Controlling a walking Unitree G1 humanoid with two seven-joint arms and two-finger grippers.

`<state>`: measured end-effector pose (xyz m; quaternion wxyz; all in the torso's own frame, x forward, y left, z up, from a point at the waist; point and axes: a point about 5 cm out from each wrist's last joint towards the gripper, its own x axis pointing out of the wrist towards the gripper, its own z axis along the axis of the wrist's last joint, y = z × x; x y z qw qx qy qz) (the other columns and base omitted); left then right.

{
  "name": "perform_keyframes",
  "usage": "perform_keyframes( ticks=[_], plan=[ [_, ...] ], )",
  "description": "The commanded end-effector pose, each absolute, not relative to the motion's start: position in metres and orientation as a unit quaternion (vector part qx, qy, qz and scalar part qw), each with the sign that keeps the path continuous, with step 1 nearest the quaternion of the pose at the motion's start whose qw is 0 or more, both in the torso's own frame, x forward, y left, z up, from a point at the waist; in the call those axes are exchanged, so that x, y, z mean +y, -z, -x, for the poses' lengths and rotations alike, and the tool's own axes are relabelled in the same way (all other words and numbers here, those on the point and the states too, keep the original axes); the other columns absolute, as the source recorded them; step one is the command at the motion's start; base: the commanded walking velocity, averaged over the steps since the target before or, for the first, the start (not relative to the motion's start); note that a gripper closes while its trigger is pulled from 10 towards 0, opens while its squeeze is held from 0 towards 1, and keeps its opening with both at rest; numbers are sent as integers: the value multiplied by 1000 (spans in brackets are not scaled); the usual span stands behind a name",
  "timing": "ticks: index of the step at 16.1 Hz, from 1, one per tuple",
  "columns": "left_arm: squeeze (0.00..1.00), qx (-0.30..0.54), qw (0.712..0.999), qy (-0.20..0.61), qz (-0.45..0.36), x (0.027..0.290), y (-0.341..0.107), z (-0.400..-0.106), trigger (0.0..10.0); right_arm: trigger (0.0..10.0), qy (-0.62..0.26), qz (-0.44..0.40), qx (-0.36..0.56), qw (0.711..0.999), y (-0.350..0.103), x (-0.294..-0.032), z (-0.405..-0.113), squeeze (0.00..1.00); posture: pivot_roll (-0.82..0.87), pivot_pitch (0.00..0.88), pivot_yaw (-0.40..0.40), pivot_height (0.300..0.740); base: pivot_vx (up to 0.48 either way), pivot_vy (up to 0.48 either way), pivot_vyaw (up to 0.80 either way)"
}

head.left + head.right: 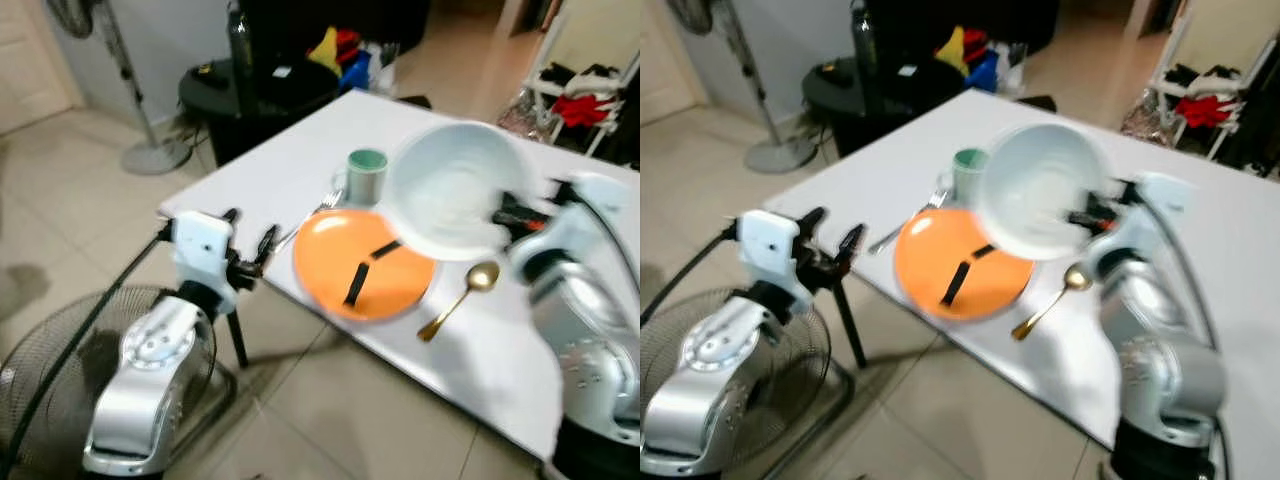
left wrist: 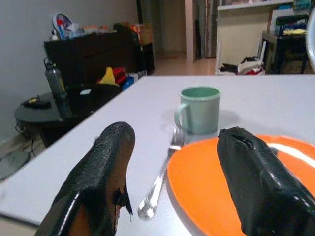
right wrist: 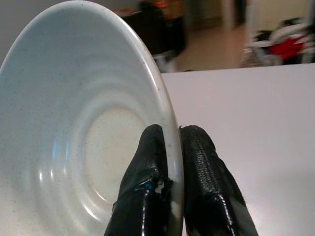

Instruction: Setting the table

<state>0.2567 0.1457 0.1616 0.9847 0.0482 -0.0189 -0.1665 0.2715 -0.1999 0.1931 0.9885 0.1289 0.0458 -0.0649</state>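
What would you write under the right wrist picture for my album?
Right end effector pinching the rim of a pale speckled ceramic bowl above the white table.

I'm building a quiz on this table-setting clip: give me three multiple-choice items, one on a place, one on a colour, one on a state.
1. Where does the fork lie?
A. left of the plate
B. in the mug
C. on the floor

2. What colour is the plate?
A. blue
B. orange
C. black

3. What is the right gripper doing?
A. hanging open
B. pinching the bowl's rim
C. holding the spoon

Answers:
1 A: the fork lies on the table along the left edge of the plate, near the mug.
2 B: the plate is plainly orange.
3 B: the right gripper has its fingers on both sides of the rim of the bowl, while the spoon lies on the table.
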Motion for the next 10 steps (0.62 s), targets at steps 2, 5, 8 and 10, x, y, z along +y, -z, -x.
perform_keyframes(
  ticks=[2, 5, 8, 10],
  plan=[
    [0, -25, 986, 154, -57, 154, -165, -257, 10000, 10000, 36, -139, 35, 989, -202, -189, -277, 0, 136, 0, -7, 727, 352, 0, -747],
    [0, -25, 986, 154, -57, 153, -165, -256, 10000, 10000, 29, -151, 43, 987, -202, -190, -281, 0, 135, 0, -8, 727, 352, 0, -142],
    [0, -25, 986, 154, -58, 154, -165, -256, 10000, 10000, 26, -155, 50, 986, -202, -191, -285, 0, 137, 0, -11, 727, 352, 0, 0],
    [0, -25, 986, 154, -58, 154, -165, -256, 10000, 10000, 25, -162, 51, 985, -203, -191, -288, 0, 138, 0, -12, 727, 351, 0, 0]
  ],
)
